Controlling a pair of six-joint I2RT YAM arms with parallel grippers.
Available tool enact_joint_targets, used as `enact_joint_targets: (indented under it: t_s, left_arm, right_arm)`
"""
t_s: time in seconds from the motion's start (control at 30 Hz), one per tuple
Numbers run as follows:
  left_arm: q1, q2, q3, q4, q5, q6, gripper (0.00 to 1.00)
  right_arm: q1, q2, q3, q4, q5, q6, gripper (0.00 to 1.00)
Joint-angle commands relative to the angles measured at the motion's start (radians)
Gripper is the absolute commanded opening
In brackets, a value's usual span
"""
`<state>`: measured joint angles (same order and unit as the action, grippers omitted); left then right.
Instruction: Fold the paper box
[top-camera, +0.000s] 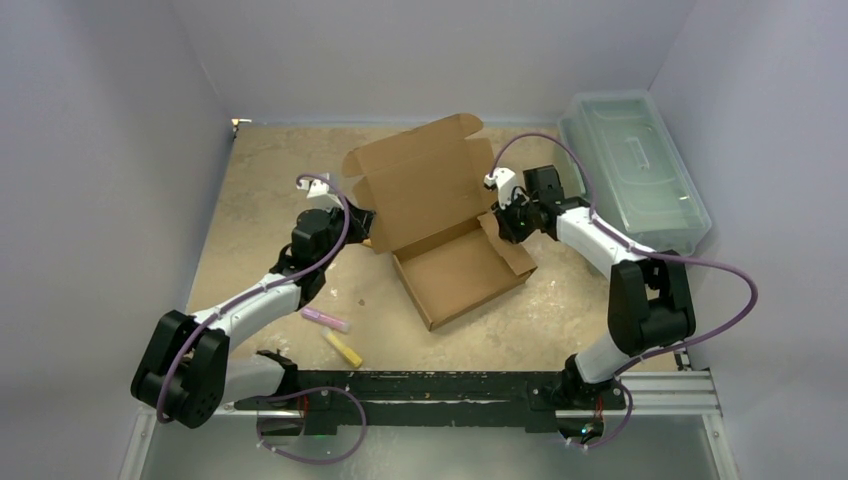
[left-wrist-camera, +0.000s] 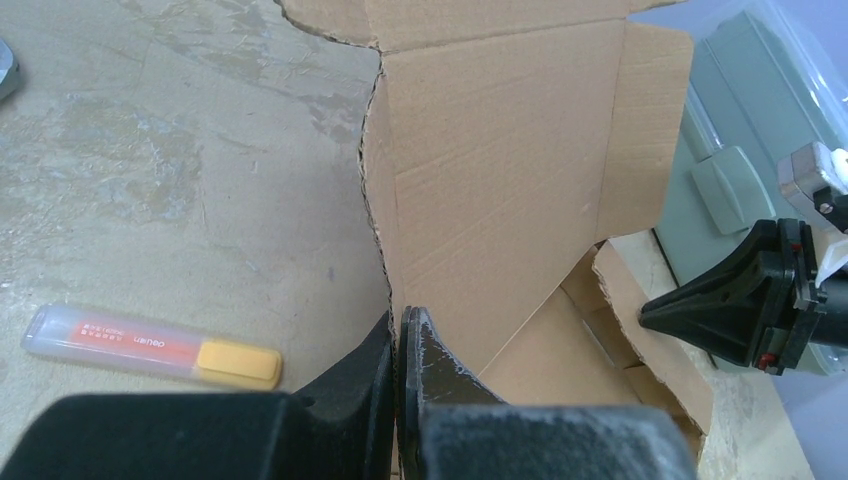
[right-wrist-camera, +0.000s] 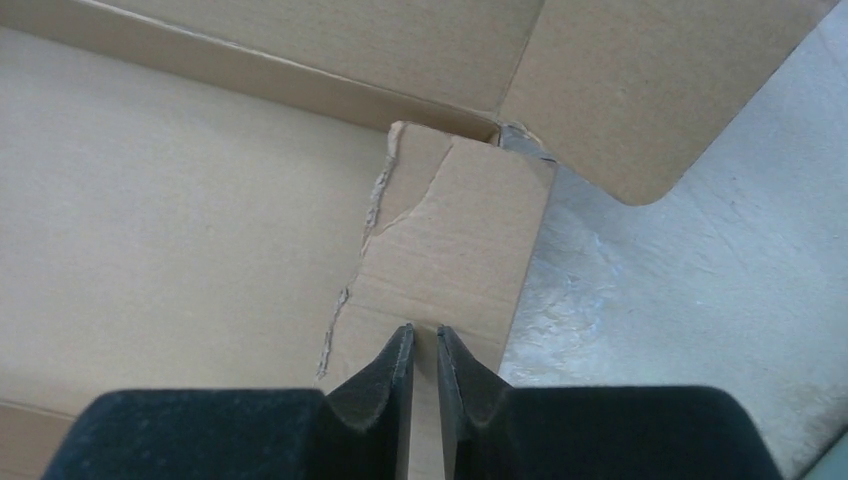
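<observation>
The paper box (top-camera: 440, 215), brown cardboard, lies mid-table with its shallow tray toward me and its lid standing up behind. My left gripper (top-camera: 365, 222) is shut on the box's left side edge. The left wrist view shows the serrated cardboard edge (left-wrist-camera: 385, 200) pinched between the fingers of this gripper (left-wrist-camera: 398, 315). My right gripper (top-camera: 500, 215) is at the box's right side. In the right wrist view its fingers (right-wrist-camera: 425, 330) stand slightly apart over a creased side flap (right-wrist-camera: 450, 240), with nothing clearly pinched between them. The box floor (right-wrist-camera: 180, 220) is to their left.
A translucent pale-green bin (top-camera: 635, 170) stands at the back right, close behind the right arm. A pink marker (top-camera: 325, 320) and a yellow marker (top-camera: 343, 349) lie on the table near the left arm. White walls enclose the table on three sides.
</observation>
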<state>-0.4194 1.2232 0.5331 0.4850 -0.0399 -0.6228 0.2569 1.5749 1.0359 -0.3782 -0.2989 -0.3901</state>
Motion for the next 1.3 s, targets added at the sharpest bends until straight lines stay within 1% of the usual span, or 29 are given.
enact_joint_targets:
  t_s: [0.0,0.07,0.17,0.23,0.33,0.43,0.5,0.77,0.9,1.07,1.13,1.2,1.27]
  left_arm:
    - [-0.004,-0.026,0.046,0.016,0.009,0.026,0.0]
    - [-0.004,-0.025,0.046,0.015,0.009,0.026,0.0]
    - [-0.004,-0.028,0.047,0.011,0.008,0.024,0.0]
    - [-0.004,-0.028,0.045,0.008,0.006,0.025,0.0]
    - [-0.004,-0.028,0.048,0.006,0.008,0.027,0.0]
    - [-0.004,-0.031,0.05,0.001,0.009,0.028,0.0]
    - [-0.004,-0.034,0.05,0.001,0.012,0.028,0.0]
    - [-0.004,-0.036,0.048,0.012,0.022,0.028,0.0]
    - [-0.004,-0.038,0.048,0.015,0.026,0.03,0.0]
    - [-0.004,-0.049,0.045,0.016,0.034,0.028,0.0]
    - [-0.004,-0.057,0.04,0.018,0.035,0.026,0.0]
    - [-0.004,-0.066,0.036,0.017,0.035,0.023,0.0]
    - [-0.004,-0.074,0.033,0.018,0.035,0.018,0.0]
  right_arm:
    - [0.013,-0.024,-0.016,0.039,0.101,-0.033,0.19]
    - [0.018,-0.02,-0.02,0.045,0.128,-0.035,0.27]
    - [0.023,-0.023,-0.028,0.057,0.155,-0.036,0.44]
    - [0.022,-0.029,-0.03,0.062,0.164,-0.035,0.52]
    - [0.024,-0.036,-0.032,0.069,0.185,-0.03,0.61]
    - [0.022,-0.03,-0.032,0.071,0.18,-0.026,0.67]
    - [0.011,-0.022,-0.027,0.072,0.114,0.005,0.71]
    - [-0.014,0.041,-0.012,0.048,0.011,0.037,0.7]
    - [-0.013,0.073,-0.007,0.04,-0.018,0.048,0.66]
    - [-0.014,0.088,-0.011,0.052,-0.014,0.056,0.62]
    - [-0.013,0.097,-0.011,0.059,0.0,0.054,0.56]
    - [-0.013,0.104,-0.013,0.067,0.013,0.055,0.47]
    - [-0.013,0.106,-0.017,0.078,0.026,0.06,0.34]
